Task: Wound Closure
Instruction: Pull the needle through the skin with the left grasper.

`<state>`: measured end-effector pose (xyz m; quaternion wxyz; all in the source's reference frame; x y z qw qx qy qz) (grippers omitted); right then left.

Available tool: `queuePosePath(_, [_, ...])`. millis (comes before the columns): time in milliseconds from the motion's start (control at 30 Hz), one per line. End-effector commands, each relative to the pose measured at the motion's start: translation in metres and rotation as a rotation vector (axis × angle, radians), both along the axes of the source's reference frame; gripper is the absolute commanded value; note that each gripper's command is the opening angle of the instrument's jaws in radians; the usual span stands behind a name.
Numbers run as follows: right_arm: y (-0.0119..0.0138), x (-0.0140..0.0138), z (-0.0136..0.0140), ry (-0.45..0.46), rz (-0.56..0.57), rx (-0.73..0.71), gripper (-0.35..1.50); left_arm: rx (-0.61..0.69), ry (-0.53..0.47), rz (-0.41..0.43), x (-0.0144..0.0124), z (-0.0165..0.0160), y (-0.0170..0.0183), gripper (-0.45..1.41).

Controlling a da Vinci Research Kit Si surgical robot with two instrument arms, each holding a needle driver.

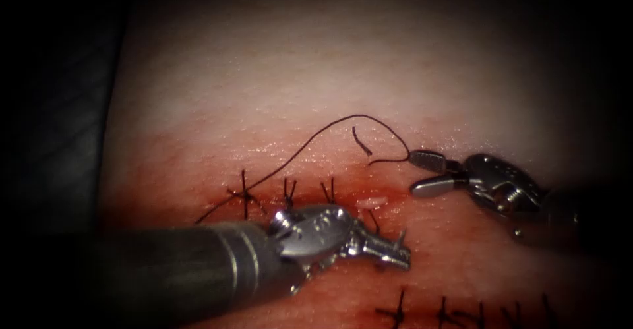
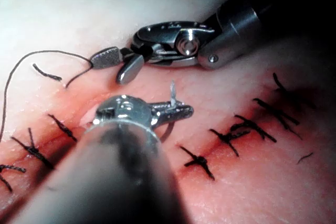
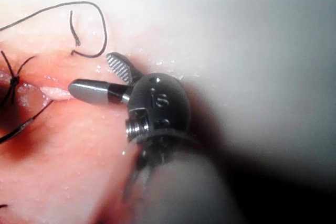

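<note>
The tissue (image 1: 277, 85) has a red cut (image 1: 349, 200) running across, closed along its left part by several dark stitches (image 1: 244, 194). My left tool (image 1: 390, 253) lies over the cut, shut on the needle (image 2: 172, 92); one needle end sticks up past the jaws, and the curve dips beneath them. Whether it is in the tissue I cannot tell. My right tool (image 1: 422, 172) hovers open at the right. The thread (image 1: 316, 134) arcs from the leftmost stitch to the upper jaw's tip and curls back; nothing is clamped.
A short cut end of thread (image 1: 361, 142) lies loose on the tissue under the arc. A second row of stitches (image 1: 399, 312) runs along the near edge of the tissue. Red fluid wets the tissue around the cut.
</note>
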<state>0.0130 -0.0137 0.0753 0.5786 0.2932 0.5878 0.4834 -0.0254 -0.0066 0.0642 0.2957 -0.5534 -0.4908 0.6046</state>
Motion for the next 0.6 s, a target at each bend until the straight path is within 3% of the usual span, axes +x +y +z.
queuePosePath(33, [-0.0003,0.0008,0.0006,0.001,-0.003,0.004,0.49,0.015,-0.013,-0.002,-0.0005,0.0002,0.0001,-0.45])
queuePosePath(100, [-0.0007,0.0009,0.0008,-0.002,-0.007,0.013,0.49,0.019,-0.050,-0.010,-0.0005,-0.0007,0.0003,-0.45])
queuePosePath(133, [-0.0009,0.0009,0.0008,-0.004,-0.009,0.011,0.49,-0.106,-0.107,-0.036,-0.0003,-0.0013,0.0007,-0.45])
queuePosePath(167, [-0.0010,0.0009,0.0009,-0.006,-0.012,0.011,0.51,-0.144,-0.127,-0.050,-0.0002,-0.0015,0.0009,-0.45])
queuePosePath(200, [-0.0011,0.0009,0.0009,-0.006,-0.012,0.010,0.54,-0.212,-0.138,-0.072,0.0000,-0.0017,0.0011,-0.45])
queuePosePath(233, [-0.0013,0.0008,0.0009,-0.006,-0.012,0.009,0.59,-0.394,-0.137,-0.113,0.0004,-0.0022,0.0014,-0.45])
queuePosePath(267, [-0.0013,0.0007,0.0009,-0.006,-0.013,0.009,0.61,-0.428,-0.135,-0.121,0.0006,-0.0024,0.0015,-0.45])
queuePosePath(300, [-0.0017,0.0006,0.0008,-0.005,-0.014,0.007,0.61,-0.547,-0.133,-0.151,0.0011,-0.0031,0.0020,-0.45])
queuePosePath(433, [-0.0027,0.0006,0.0006,-0.009,-0.018,0.002,0.59,-0.788,-0.159,-0.218,0.0028,-0.0068,0.0041,-0.45])
queuePosePath(500, [-0.0029,0.0006,0.0005,-0.012,-0.022,0.008,0.58,-0.846,-0.166,-0.232,0.0032,-0.0079,0.0049,-0.45])
queuePosePath(533, [-0.0030,0.0006,0.0005,-0.023,-0.033,-0.007,0.56,-0.875,-0.160,-0.240,0.0034,-0.0086,0.0054,-0.45])
queuePosePath(600, [-0.0032,0.0006,0.0000,-0.109,-0.114,-0.179,0.49,-0.948,-0.161,-0.255,0.0037,-0.0102,0.0072,-0.45])
